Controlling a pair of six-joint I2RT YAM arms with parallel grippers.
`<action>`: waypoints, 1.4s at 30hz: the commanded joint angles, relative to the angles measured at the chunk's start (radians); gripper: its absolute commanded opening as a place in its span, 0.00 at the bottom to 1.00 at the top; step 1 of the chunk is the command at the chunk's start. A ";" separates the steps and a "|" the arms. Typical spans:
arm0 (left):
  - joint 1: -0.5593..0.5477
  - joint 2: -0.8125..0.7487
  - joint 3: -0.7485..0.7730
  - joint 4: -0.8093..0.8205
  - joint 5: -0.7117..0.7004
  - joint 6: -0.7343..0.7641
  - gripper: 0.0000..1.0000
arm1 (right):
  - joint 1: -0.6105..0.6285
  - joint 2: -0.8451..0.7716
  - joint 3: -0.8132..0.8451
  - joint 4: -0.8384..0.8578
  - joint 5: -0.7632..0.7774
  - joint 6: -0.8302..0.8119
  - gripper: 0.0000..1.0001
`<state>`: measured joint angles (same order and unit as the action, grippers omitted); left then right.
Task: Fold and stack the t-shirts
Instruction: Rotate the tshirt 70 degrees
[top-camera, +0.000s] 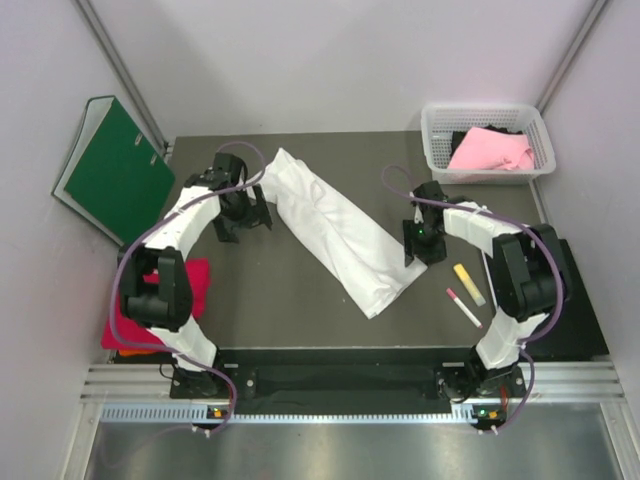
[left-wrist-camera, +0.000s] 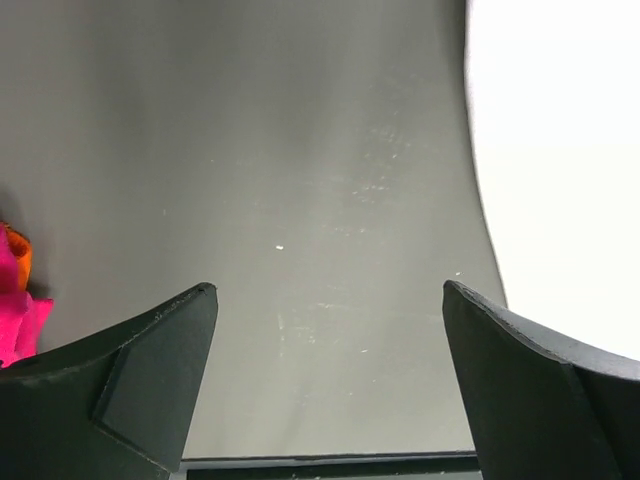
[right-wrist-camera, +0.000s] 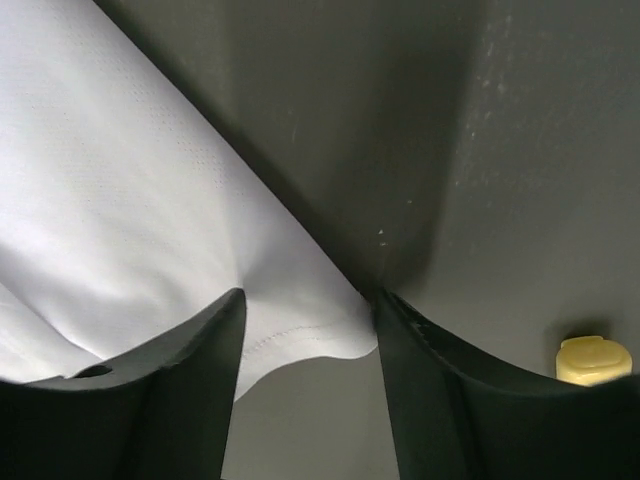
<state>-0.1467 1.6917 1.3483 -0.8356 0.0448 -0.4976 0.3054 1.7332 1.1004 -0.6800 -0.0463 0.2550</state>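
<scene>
**White t-shirt lies across the bench, one gripper at each end**

The white t-shirt (top-camera: 335, 225) lies in a long, narrow band running diagonally across the middle of the dark bench (top-camera: 290, 300), from the far left down towards the near right.

The left gripper (top-camera: 248, 218) sits just beside its far end with jaws spread wide and nothing between them. Its wrist view shows only bare bench there, with the white cloth off to one side.

The right gripper (right-wrist-camera: 308, 300) is at the near-right end, low over the hem. Its jaws stand partly apart with the shirt's corner lying between them (the cloth puckers slightly against one finger), and they are not pressed shut on it.

The crimson t-shirt (top-camera: 195, 285) lies folded at the bench's left edge, with an orange t-shirt (top-camera: 130, 351) showing beneath it. The pink t-shirt (top-camera: 490, 150) rests in the white basket (top-camera: 437, 155) at the far right corner.

A yellow piece (top-camera: 468, 283) and a pink-and-white pen (top-camera: 463, 307) lie near the right arm. A green binder (top-camera: 115, 170) leans off the far left.
</scene>
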 joint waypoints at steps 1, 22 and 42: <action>0.001 -0.034 0.038 0.038 -0.005 -0.028 0.99 | 0.000 0.012 0.027 0.076 0.016 -0.014 0.50; 0.039 0.578 0.652 -0.022 -0.092 -0.073 0.99 | 0.101 -0.204 -0.240 -0.098 -0.358 0.064 0.04; 0.021 0.773 0.911 -0.118 -0.201 0.054 0.25 | 0.095 -0.227 0.081 -0.245 -0.214 0.078 0.85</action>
<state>-0.1196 2.4493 2.1956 -0.8951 -0.0505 -0.5095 0.4217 1.5391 1.1069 -0.9039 -0.3069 0.3191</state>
